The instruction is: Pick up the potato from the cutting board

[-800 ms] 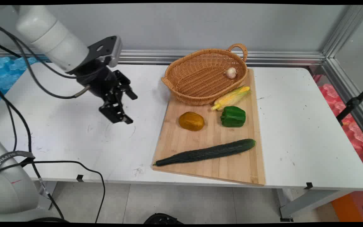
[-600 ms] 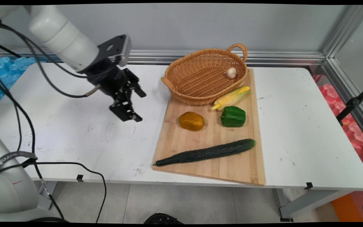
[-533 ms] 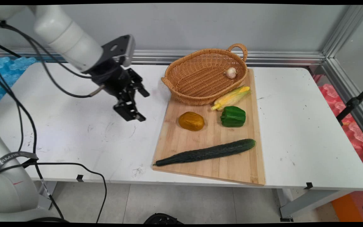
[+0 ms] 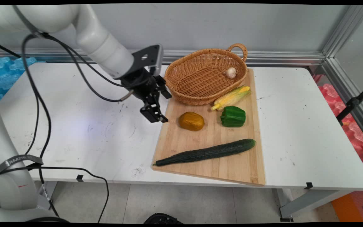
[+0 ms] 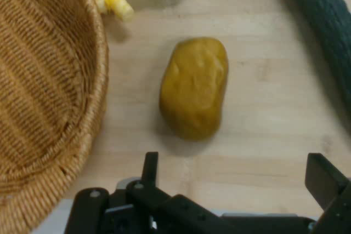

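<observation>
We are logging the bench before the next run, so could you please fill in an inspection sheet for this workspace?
Surface: white table, scuffed, carrying a wooden cutting board.
Things: brown potato, green pepper, cucumber and corn cob on the board; garlic bulb inside the wicker basket.
Clutter: nothing seen.
Gripper: gripper open, empty, above the board's left edge, nearest the potato.
Cables: black cables hang from the arm.
Surroundings: grey wall, blue foam left, pink foam right.
</observation>
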You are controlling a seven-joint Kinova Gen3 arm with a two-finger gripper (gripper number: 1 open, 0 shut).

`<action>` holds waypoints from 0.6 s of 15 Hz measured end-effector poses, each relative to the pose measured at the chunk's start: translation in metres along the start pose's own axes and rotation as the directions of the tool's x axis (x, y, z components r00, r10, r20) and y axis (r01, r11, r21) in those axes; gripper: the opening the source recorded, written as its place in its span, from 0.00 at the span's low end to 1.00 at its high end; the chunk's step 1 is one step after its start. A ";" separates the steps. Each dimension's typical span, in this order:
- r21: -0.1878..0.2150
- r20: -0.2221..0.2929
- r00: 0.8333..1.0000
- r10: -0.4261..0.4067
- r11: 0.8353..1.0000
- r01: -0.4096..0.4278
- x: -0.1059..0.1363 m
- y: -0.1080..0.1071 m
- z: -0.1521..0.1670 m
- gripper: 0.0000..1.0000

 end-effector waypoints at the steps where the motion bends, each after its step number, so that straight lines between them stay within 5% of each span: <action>1: 0.002 0.002 1.000 0.009 1.000 -0.009 0.002 -0.002 0.008 1.00; 9: -0.002 0.002 0.998 0.060 0.998 -0.060 0.013 -0.014 0.066 1.00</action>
